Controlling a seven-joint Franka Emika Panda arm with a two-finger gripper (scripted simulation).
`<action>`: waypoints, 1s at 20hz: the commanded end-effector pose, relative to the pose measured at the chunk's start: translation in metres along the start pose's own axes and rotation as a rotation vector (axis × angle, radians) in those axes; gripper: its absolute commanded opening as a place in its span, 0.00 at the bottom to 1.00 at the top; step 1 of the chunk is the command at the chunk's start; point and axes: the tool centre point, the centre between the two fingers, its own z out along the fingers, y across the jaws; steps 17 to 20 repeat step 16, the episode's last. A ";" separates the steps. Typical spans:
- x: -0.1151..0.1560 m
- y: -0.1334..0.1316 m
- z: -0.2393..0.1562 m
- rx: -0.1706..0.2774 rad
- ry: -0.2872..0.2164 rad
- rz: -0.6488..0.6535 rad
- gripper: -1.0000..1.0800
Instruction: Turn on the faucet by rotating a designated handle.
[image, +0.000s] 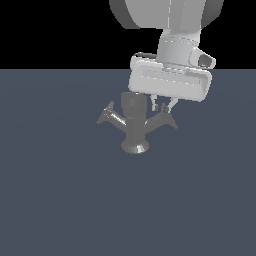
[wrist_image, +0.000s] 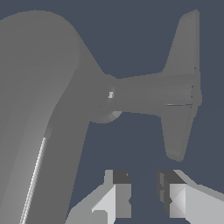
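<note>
Faucet: my target, the faucet (image: 134, 125), stands at the middle of the exterior view on the table (image: 60, 200), with one handle reaching left and one reaching right.
Handle: the right handle (image: 164, 118) sits just under me; in the wrist view it fills the upper right of the frame (wrist_image: 177, 94).
End effector: my end effector (image: 161, 106) hovers right above that handle, fingers (wrist_image: 118, 194) parted by a narrow gap with nothing between them.
Contact: none that I can see, though the exterior view is too coarse to be sure.
Risk: the gap looks slim, so descending off-centre could land a fingertip on the handle and push it the wrong way.
Risk: pushing near the stem gives little leverage and I may slip off.
</note>
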 end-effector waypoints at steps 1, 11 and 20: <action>-0.043 0.024 0.017 0.068 -0.087 0.120 0.27; 0.075 -0.098 0.005 -0.062 0.108 -0.417 0.17; 0.102 -0.102 0.009 -0.067 0.174 -0.477 0.16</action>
